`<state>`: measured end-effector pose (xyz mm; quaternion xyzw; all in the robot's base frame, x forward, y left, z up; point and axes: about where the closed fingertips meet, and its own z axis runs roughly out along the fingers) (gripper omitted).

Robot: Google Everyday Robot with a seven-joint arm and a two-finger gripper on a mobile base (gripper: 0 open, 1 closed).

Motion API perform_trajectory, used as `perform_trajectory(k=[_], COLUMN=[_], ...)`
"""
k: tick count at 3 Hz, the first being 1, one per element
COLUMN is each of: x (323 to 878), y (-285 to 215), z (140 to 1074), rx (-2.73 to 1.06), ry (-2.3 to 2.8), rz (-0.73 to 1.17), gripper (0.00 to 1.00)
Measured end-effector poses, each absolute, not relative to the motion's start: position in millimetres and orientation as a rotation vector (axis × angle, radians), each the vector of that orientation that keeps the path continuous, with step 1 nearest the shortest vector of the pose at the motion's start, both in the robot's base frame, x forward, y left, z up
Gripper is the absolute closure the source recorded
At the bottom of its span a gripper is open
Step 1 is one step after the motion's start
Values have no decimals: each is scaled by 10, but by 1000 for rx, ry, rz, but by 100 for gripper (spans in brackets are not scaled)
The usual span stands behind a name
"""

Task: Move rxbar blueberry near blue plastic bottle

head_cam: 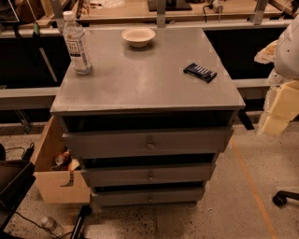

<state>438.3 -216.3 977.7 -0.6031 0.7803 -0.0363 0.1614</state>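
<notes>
The rxbar blueberry (200, 72), a flat dark navy bar with white lettering, lies on the right side of the grey cabinet top (140, 84). The blue plastic bottle (76, 43), clear with a white cap and a white label, stands upright at the middle of the top's left edge. The bar and the bottle are far apart, on opposite sides of the top. My gripper (281, 106) shows as pale yellow parts at the right edge of the view, below the white arm (288, 46). It is off the cabinet's right side, to the right of the bar, and it holds nothing that I can see.
A white bowl (138, 36) sits at the back middle of the top. The cabinet has three drawers (149, 144), slightly pulled out. A cardboard box (56, 172) with items stands on the floor at the left. A workbench (140, 11) runs behind.
</notes>
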Motion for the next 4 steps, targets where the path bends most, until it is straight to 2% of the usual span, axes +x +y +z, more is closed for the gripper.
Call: perform_trajectory(k=[2,4], x=[4515,5638], y=[-2255,-2924], z=[9773,9821], rx=[-1610,-1164], ry=[2201,1914], rz=[-28,182], gripper=[0,0])
